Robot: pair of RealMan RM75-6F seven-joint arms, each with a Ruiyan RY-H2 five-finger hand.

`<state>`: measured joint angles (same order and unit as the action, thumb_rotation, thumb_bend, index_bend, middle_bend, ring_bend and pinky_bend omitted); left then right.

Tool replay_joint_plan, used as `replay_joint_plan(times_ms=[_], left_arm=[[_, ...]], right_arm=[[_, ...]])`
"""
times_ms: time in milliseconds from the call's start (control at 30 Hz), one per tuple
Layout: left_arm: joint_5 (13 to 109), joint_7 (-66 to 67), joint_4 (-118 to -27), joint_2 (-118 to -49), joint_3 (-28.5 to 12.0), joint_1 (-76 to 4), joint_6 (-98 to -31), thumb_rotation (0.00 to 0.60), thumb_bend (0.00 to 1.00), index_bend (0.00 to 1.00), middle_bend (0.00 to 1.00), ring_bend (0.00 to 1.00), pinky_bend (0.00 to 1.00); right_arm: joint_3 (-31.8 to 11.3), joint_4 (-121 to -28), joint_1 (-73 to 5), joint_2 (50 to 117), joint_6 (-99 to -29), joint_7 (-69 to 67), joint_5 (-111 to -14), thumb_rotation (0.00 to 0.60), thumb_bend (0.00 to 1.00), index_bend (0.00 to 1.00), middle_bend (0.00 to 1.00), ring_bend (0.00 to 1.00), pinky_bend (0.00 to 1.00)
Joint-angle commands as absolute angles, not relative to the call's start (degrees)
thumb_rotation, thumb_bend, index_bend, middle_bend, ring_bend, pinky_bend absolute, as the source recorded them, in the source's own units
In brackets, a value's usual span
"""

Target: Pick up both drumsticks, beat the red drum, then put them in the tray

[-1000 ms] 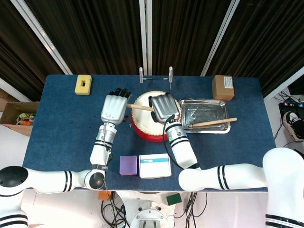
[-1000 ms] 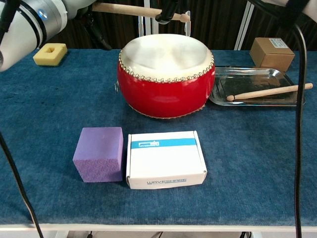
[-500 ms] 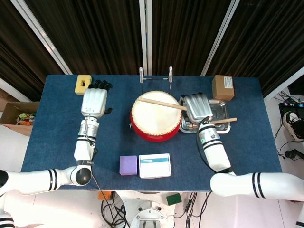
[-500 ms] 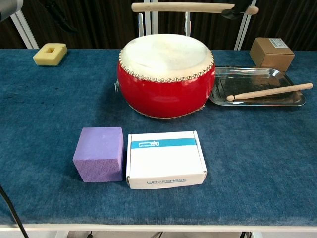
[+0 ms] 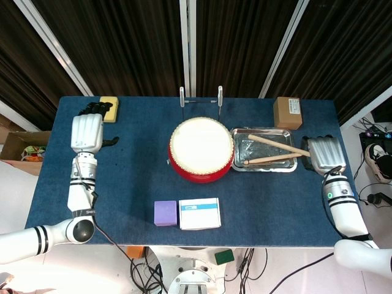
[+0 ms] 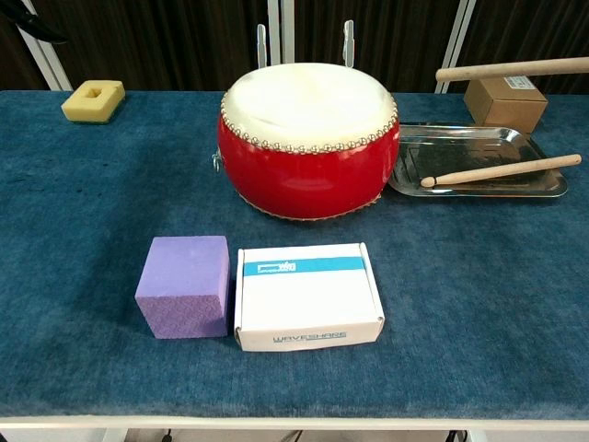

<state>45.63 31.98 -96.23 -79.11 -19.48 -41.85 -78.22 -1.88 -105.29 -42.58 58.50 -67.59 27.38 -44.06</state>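
One stick in the tray (image 5: 278, 163), the other in the right hand (image 5: 325, 154) above it.

The held stick (image 6: 512, 69) hangs in the air over the tray (its shaft crosses the lying stick (image 6: 502, 170) in the head view), with the right hand's fingers closed round its end. The left hand (image 5: 86, 131) hovers near the sponge (image 6: 93, 99), holding nothing, fingers curled forward. The drum (image 6: 308, 138) sits just left of the tray; purple cube (image 6: 185, 285) and white box (image 6: 306, 296) lie in front.
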Motion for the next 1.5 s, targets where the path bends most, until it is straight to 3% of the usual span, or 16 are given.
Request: replay_joint_plan(times_ms=[33,400,667,767,933,1000,1267,1500], left_arm=[[47.01,30.13,-96.71,-78.33,-19.15,-40.43,-78.81,0.600,0.07,0.20,0.23,0.17,0.33],[48.15,27.48,-96.21,-78.06,-18.84,-38.26,-78.61,0.600,0.07,0.19,0.23,0.17,0.33],[48.34,25.33,-95.43,-77.17,-18.84,-36.07,-78.95,0.600,0.07,0.19,0.23,0.17,0.33],[48.64,24.34,-95.49,-76.72,-18.86,-35.17,-79.17,0.600,0.07,0.18,0.23,0.17,0.33],[48.97,23.21,-95.47,-75.95,-18.88,-33.96,-79.14,0.600,0.07,0.18,0.22,0.16,0.33],[49.34,22.91,-95.36,-75.69,-18.67,-33.48,-79.16,0.600,0.07,0.18,0.22,0.16,0.33],[51.95,22.32,-95.00,-73.48,-15.74,-30.76,-78.50,0.600,0.06,0.18,0.22,0.16,0.33],[60.14,14.56,-95.42,-66.82,-10.76,-25.76,-76.30,0.600,0.06,0.18,0.22,0.16,0.30]], right_arm=[[-0.45,-98.60,-40.58,59.99,-62.41,24.10,-46.84,0.600,0.53,0.76,0.63,0.48,0.42],[-2.09,-80.70,-45.37,72.07,-49.71,27.24,-43.95,0.600,0.53,0.75,0.63,0.48,0.40],[-2.30,-68.63,-47.71,79.38,-49.02,32.43,-45.78,0.600,0.47,0.68,0.59,0.41,0.36],[-2.30,-65.49,-48.31,81.50,-49.29,35.54,-45.37,0.600,0.42,0.60,0.52,0.34,0.31],[-3.08,-62.48,-49.24,84.45,-48.56,39.97,-42.40,0.600,0.34,0.38,0.36,0.19,0.23],[-3.38,-61.61,-49.47,85.65,-48.84,41.65,-41.40,0.600,0.33,0.33,0.32,0.15,0.22],[-4.75,-66.85,-47.50,83.64,-53.92,42.27,-41.75,0.600,0.33,0.19,0.23,0.10,0.20],[-4.66,-87.26,-36.97,68.94,-68.48,29.45,-52.84,0.600,0.33,0.16,0.26,0.11,0.21]])
